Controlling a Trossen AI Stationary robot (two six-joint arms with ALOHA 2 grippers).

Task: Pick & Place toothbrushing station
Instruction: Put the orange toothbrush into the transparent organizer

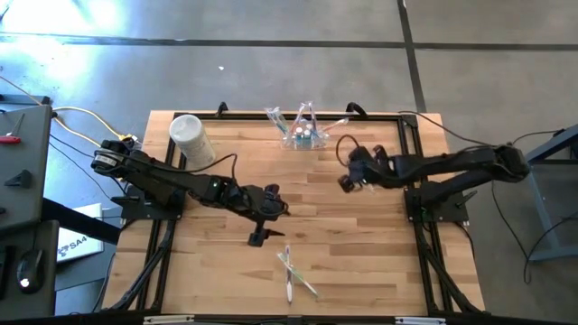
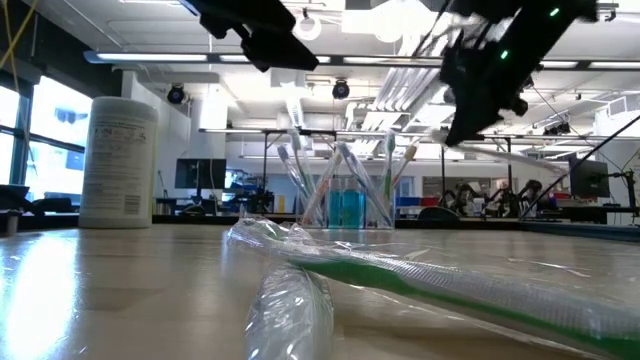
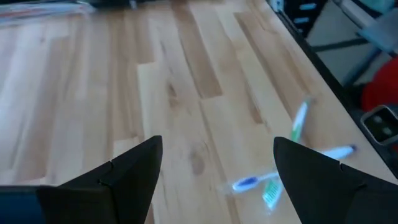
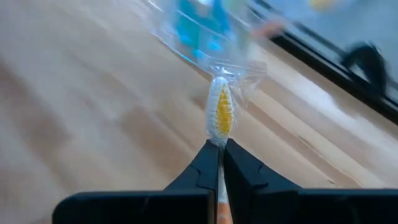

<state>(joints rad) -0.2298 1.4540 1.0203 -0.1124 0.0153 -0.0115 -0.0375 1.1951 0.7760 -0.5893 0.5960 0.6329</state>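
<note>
The toothbrushing station (image 1: 302,134) is a clear holder with several toothbrushes in it, at the middle of the table's far edge; it also shows in the low view (image 2: 345,205) and, blurred, in the right wrist view (image 4: 199,25). My right gripper (image 1: 346,183) hangs above the table, to the station's near right, shut on a wrapped toothbrush with a yellow head (image 4: 221,115). My left gripper (image 3: 217,149) stands open over the table's middle (image 1: 265,221) with nothing between its fingers. Loose toothbrushes (image 1: 293,271) lie flat near the front edge. My right gripper (image 4: 221,155) pinches the toothbrush's neck (image 4: 220,144), just behind the yellow head, between its two fingertips. The brush lies along the fingers, its head sticking out past the tips and its handle (image 4: 221,211) running back between them. It is in a clear wrapper and held clear of the table.
A white canister (image 1: 191,140) stands at the far left corner. A wrapped green toothbrush (image 2: 450,285) lies close in the low view, and blue and green ones (image 3: 273,180) lie ahead of my left gripper. Bare wood (image 1: 361,244) lies at the near right.
</note>
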